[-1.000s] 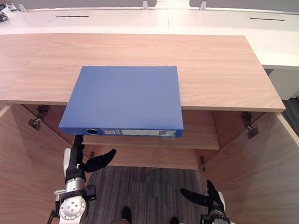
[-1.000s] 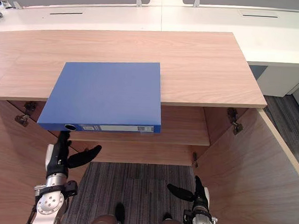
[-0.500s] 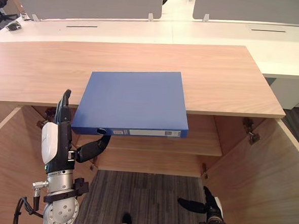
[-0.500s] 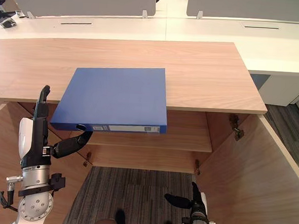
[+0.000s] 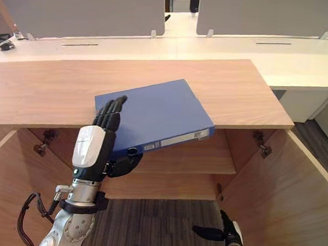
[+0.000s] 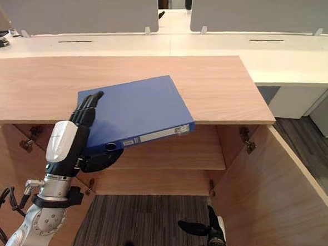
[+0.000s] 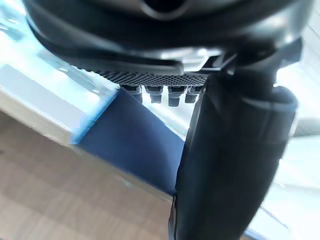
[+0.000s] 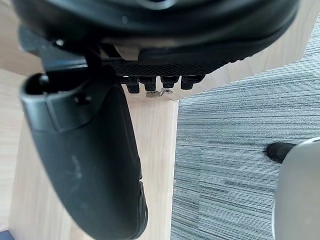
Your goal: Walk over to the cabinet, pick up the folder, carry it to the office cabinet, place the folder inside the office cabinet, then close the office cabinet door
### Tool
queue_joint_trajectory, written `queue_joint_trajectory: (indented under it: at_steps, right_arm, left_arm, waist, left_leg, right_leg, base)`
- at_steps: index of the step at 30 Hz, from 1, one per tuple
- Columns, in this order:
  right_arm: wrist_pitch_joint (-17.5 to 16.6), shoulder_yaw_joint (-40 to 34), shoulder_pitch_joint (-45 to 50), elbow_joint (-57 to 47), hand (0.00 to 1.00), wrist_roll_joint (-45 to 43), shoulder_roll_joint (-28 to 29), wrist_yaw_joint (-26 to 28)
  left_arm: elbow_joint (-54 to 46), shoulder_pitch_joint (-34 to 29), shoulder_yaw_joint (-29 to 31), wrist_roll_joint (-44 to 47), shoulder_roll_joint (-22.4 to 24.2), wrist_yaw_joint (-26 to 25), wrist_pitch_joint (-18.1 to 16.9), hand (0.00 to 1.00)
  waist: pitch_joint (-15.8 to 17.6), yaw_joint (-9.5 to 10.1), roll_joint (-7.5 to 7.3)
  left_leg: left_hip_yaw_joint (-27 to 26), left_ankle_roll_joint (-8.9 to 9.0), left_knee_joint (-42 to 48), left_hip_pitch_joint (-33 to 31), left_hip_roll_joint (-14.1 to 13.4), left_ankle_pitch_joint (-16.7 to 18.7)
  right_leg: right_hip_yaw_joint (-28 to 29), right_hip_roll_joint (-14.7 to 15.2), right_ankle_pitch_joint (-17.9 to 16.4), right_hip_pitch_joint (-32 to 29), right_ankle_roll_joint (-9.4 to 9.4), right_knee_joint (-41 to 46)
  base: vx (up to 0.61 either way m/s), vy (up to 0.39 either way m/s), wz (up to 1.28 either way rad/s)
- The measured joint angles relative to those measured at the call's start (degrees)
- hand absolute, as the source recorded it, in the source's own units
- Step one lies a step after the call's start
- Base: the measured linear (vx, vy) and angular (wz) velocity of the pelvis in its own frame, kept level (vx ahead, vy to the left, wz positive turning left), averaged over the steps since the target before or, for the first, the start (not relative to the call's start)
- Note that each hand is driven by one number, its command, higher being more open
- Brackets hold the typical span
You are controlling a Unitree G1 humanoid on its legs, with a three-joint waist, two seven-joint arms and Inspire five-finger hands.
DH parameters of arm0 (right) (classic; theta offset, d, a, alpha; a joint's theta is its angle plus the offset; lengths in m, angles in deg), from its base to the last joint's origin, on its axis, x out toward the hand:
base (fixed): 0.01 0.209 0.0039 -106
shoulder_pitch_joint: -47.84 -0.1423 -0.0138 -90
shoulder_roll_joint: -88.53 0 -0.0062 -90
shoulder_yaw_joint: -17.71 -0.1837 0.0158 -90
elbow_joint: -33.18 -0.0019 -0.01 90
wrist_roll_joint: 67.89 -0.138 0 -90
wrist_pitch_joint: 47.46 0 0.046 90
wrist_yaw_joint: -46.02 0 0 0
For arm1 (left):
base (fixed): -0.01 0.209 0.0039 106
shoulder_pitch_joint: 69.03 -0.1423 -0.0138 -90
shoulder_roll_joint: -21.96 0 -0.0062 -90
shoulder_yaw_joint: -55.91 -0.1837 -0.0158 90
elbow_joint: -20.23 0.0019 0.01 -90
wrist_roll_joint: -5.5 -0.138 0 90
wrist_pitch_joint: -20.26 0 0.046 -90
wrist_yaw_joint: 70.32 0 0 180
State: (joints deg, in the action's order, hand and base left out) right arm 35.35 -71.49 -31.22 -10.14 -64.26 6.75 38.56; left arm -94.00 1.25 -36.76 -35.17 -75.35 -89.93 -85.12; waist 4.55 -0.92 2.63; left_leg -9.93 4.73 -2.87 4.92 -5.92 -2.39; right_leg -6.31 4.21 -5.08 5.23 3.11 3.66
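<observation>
A blue folder point(image 5: 159, 111) lies turned at an angle on the wooden surface point(image 5: 43, 88) of an open cabinet point(image 5: 293, 192), with its labelled spine facing forward and its near corner jutting out past the front edge. The robot's left hand point(image 5: 93, 149) is open around that jutting corner. Its dark fingers point(image 5: 110, 113) lie close together on the folder's top cover, and its thumb point(image 5: 122, 164) is below the underside, so the corner is between them but not yet pinched. Most of the folder stretches away from the fingers, to their right and farther back, across the surface. In the left wrist view the blue cover point(image 7: 135, 140) shows just past the fingertips. Whether the folder's far end rests on the wood or is lifted off it cannot be told. Below the fingers, inside the cabinet, a wooden shelf point(image 5: 195, 158) runs across, with striped grey carpet point(image 5: 146, 233) lower down. The cabinet's two doors stand swung open on either side. The right hand point(image 5: 228, 238) hangs low over the carpet, well below and to the right of the fingers. Its own fingers are loose and its thumb stands out, and it holds nothing. Beyond the surface are white desks point(image 5: 301, 59) with grey divider screens point(image 5: 87, 9).
</observation>
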Motion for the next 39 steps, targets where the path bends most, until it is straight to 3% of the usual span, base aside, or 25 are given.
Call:
queue_joint_trajectory:
  at_steps: [6,11,18,22,29,35,39]
  right_arm:
    - [0.02,-0.36,0.10,-0.19,1.00,-0.01,-0.07,0.85]
    - [0.06,-0.50,0.59,-0.58,1.00,-0.08,-0.06,1.60]
    - [0.57,-0.65,1.47,-3.68,1.00,-0.27,0.22,2.53]
    - [0.62,-2.14,3.46,-14.84,1.00,-2.81,2.60,2.40]
    - [-0.99,-2.85,6.88,-40.35,1.00,-9.18,8.22,1.76]
    - [-5.67,-2.75,9.40,-61.07,1.00,-20.77,10.49,3.08]
    - [-7.91,-3.34,10.19,-69.11,1.00,-27.01,10.30,5.39]
  left_arm:
    - [0.97,3.16,-1.30,-3.58,-1.87,3.69,0.62,0.00]
    - [0.89,6.72,-1.06,-7.86,-3.71,3.88,1.15,0.00]
    - [-3.21,7.17,0.70,-8.15,-3.64,5.63,1.80,0.00]
    - [-5.62,6.76,0.80,-5.23,-2.01,6.74,1.82,0.00]
    - [-14.10,4.49,0.98,5.26,6.41,7.00,0.46,0.00]
    - [-18.58,3.97,0.98,16.59,11.55,5.62,-0.16,0.00]
    - [-19.64,3.65,0.97,26.80,13.29,4.85,-0.72,0.00]
  waist:
    - [-0.09,-0.31,-0.16]
    - [-0.58,-0.37,-0.37]
    - [-1.73,-0.38,-0.47]
    - [-1.39,-0.68,-0.97]
    - [0.12,-1.24,-1.78]
    - [1.65,-1.72,-1.83]
    - [1.69,-2.37,-1.79]
  left_leg:
    - [-1.52,0.01,-0.96,1.07,0.01,0.02]
    - [-1.93,0.02,-1.38,1.49,0.01,0.03]
    - [-2.71,0.01,-2.10,2.17,0.10,0.03]
    - [-2.86,0.00,-2.10,2.19,0.11,0.04]
    - [-4.79,-0.25,-2.09,2.61,0.18,0.47]
    - [-6.69,-0.25,-1.91,3.42,0.23,1.23]
    - [-7.29,-0.29,-1.90,3.77,0.25,1.64]
  right_leg:
    - [1.50,-0.10,0.05,-0.12,-0.02,-0.09]
    - [1.95,-0.16,0.05,-0.16,-0.02,-0.09]
    - [2.63,-0.20,0.14,-0.17,0.06,-0.28]
    - [2.73,-0.19,0.22,-0.26,0.04,-0.28]
    - [4.58,-0.21,0.81,-0.72,0.14,-0.63]
    - [6.26,-0.21,0.92,-0.81,0.30,-0.63]
    - [6.87,-0.22,0.97,-0.82,0.40,-0.63]
  base:
    - [0.02,0.003,-0.13]
    - [-0.01,-0.003,-0.04]
    - [0.00,0.000,-0.06]
    - [0.00,-0.001,-0.02]
    - [-0.01,0.007,-0.13]
    - [0.00,0.004,-0.15]
    - [0.02,-0.004,-0.10]
